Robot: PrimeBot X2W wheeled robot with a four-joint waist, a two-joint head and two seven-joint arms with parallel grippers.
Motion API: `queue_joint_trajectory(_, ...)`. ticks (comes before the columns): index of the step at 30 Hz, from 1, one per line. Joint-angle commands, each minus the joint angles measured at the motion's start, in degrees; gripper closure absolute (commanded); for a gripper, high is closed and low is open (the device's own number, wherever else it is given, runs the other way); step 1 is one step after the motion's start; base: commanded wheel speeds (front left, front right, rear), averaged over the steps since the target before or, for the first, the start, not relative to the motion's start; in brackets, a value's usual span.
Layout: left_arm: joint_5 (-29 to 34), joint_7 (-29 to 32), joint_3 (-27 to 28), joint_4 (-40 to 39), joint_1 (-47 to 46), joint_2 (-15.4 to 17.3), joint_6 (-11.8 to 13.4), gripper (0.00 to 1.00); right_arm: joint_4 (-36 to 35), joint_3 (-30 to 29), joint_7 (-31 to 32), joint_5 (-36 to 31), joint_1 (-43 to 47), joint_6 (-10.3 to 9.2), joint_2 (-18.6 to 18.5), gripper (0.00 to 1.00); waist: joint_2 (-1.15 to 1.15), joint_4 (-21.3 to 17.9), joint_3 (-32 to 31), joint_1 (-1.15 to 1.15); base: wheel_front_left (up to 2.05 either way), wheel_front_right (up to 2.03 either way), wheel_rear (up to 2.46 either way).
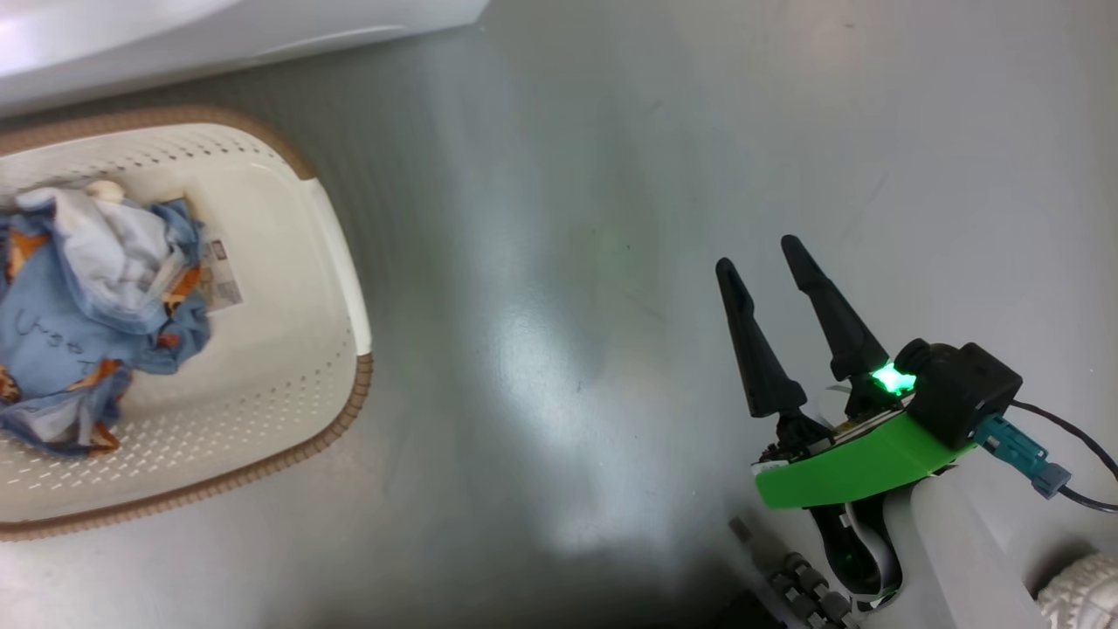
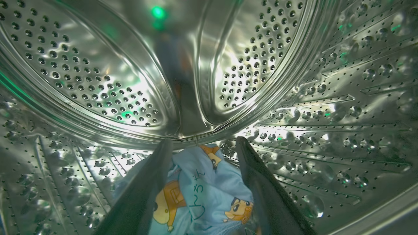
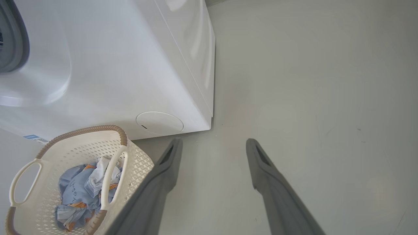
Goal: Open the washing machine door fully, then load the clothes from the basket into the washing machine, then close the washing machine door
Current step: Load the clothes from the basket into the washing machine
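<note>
Left tool (image 2: 204, 142) gapes over clothes (image 2: 209, 192) partly hidden by its fingers; right tool (image 1: 769, 262) open.

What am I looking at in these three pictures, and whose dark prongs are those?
It is a wheeled robot with two arms doing laundry. Each arm ends in a claw with two long dark fingers, and the robot carries three cameras.

The head camera looks down at the grey floor. There you see the right claw, open and holding nothing, and the cream basket with blue clothes in it.

The right wrist camera looks along that same claw toward the white washing machine and the basket standing in front of it.

The left wrist camera is inside the machine's shiny steel drum. The left claw stands open, with a cartoon-printed garment lying between its fingers on the drum's bottom. Whether they touch the cloth, I cannot tell.
</note>
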Motion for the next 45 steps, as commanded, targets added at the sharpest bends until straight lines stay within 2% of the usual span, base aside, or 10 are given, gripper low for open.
queue_joint_trajectory(1, -0.47, -0.74, 0.48, -1.22, 1.64, 2.13, -0.17, 0.0, -0.96, 0.73, -0.27, -0.15, 0.86, 0.09, 0.14, 0.0, 0.0, 1.03, -1.08, 0.0, 0.0, 0.0, 0.0)
queue_joint_trajectory(20, -1.61, -3.11, 5.11, -9.57, 16.26, -1.83, -0.02, 0.0, 0.83, -1.67, -0.27, -1.68, 0.74, 0.09, 0.14, 0.0, 0.0, 4.33, -9.95, 0.0, 0.0, 0.0, 0.0)
queue_joint_trajectory(33, 1.93, -3.12, 12.81, -22.81, 34.56, -5.23, 0.26, 0.0, 2.16, -2.8, -0.27, -2.6, 2.26, 0.09, 0.14, 0.0, 0.0, 5.95, -18.21, 0.0, 0.0, 0.0, 0.0)
queue_joint_trajectory(45, 9.69, -3.12, 20.99, -36.64, 56.36, -10.62, 0.55, 0.0, 3.15, -4.27, -0.27, -4.53, 6.31, 0.09, 0.14, 0.0, 0.0, 7.37, -28.5, 0.0, 0.0, 0.0, 0.0)
